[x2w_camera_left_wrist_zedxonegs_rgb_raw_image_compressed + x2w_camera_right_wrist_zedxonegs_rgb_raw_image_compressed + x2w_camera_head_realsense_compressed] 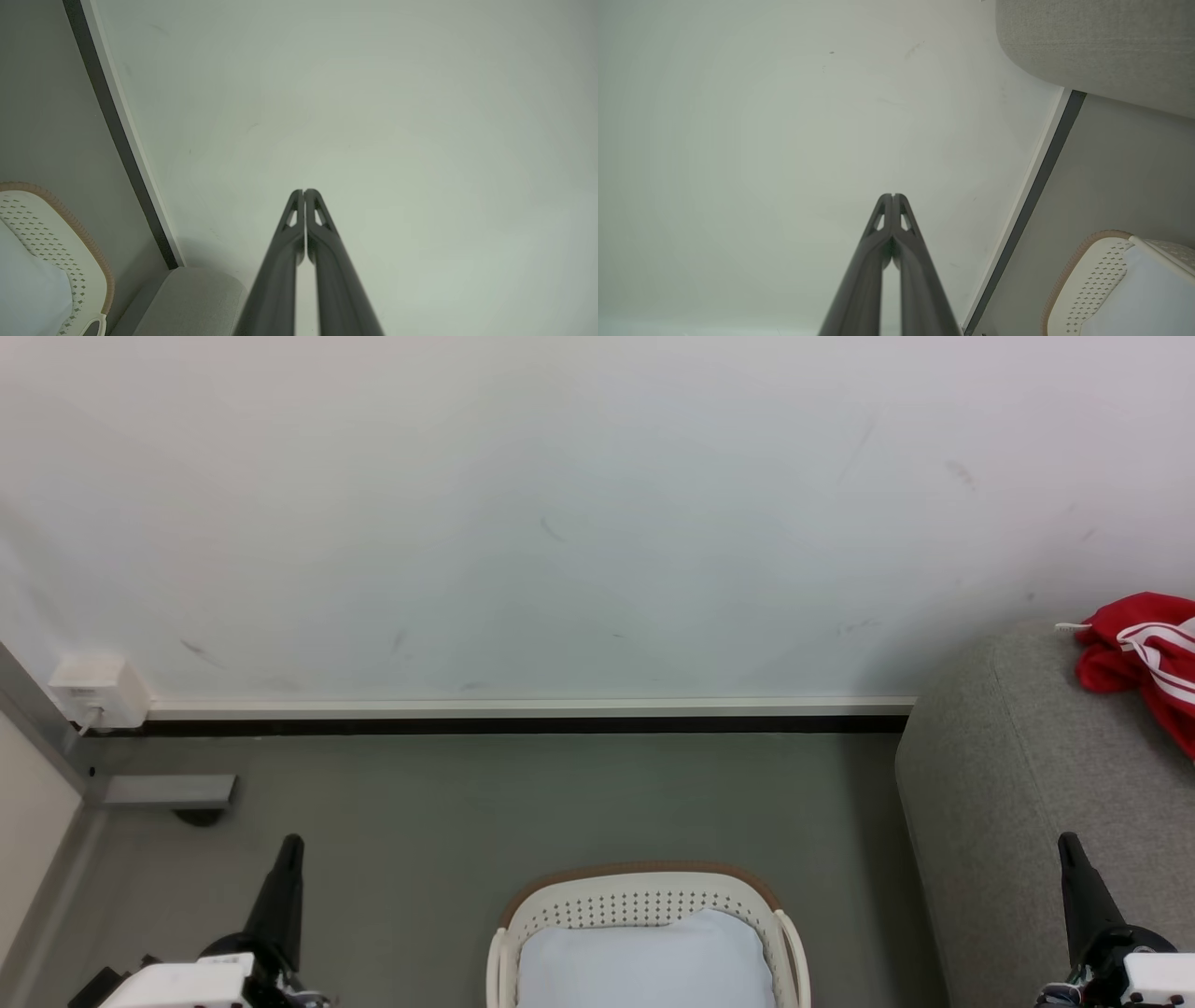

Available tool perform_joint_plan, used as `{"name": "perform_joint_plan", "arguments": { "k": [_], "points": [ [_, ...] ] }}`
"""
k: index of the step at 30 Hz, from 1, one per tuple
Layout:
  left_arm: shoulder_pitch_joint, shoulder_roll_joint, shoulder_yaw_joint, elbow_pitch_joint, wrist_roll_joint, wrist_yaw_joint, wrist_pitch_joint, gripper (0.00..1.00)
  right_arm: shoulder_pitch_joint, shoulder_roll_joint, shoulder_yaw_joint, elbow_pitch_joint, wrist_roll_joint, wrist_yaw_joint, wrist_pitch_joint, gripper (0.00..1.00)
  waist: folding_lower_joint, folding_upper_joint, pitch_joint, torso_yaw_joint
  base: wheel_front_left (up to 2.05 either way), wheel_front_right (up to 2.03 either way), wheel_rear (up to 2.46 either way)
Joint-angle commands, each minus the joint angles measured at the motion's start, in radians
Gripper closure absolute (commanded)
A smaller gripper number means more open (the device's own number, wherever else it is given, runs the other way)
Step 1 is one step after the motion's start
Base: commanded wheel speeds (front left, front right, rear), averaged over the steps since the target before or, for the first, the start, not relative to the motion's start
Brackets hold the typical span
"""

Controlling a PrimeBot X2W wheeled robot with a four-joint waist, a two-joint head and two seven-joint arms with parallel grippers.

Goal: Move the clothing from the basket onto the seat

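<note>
A: Clothing [1144, 653]?
B: Red, rumpled, with white double stripes along one fold. Heaped on the grey seat [1018, 784] at the far right, cut off by the edge of the head view.
A: And the basket [644, 896]?
B: Near centre, down on the floor [448, 803], well apart from the red heap. Cream, perforated, brown-rimmed. Holding a pale blue-white pad [644, 961].
A: Left pincer [303, 192]?
B: Fingers pressed together tip to tip, gripping nothing. Low at the near left, pointing up toward the wall [560, 523].
A: Right pincer [893, 196]?
B: Likewise closed at the tips and empty. Low at the near right, seen against the seat's grey side, also pointing up.
</note>
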Motion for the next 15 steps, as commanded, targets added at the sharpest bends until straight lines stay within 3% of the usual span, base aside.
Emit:
{"name": "perform_joint_plan", "arguments": {
  "k": [1, 15],
  "points": [
    [-0.008, 0.002, 0.002, -0.003, -0.013, -0.002, 0.004, 1.0, -0.013, -0.008, -0.004, -0.005, 0.001, -0.002, 0.003, 1.0, 0.0, 0.0, 0.0, 0.0, 0.0, 0.0, 0.0],
    [-0.008, 0.002, 0.002, -0.003, -0.013, -0.002, 0.004, 1.0, -0.013, -0.008, -0.004, -0.005, 0.001, -0.002, 0.003, 1.0, 0.0, 0.0, 0.0, 0.0, 0.0, 0.0, 0.0]
  ]
}}
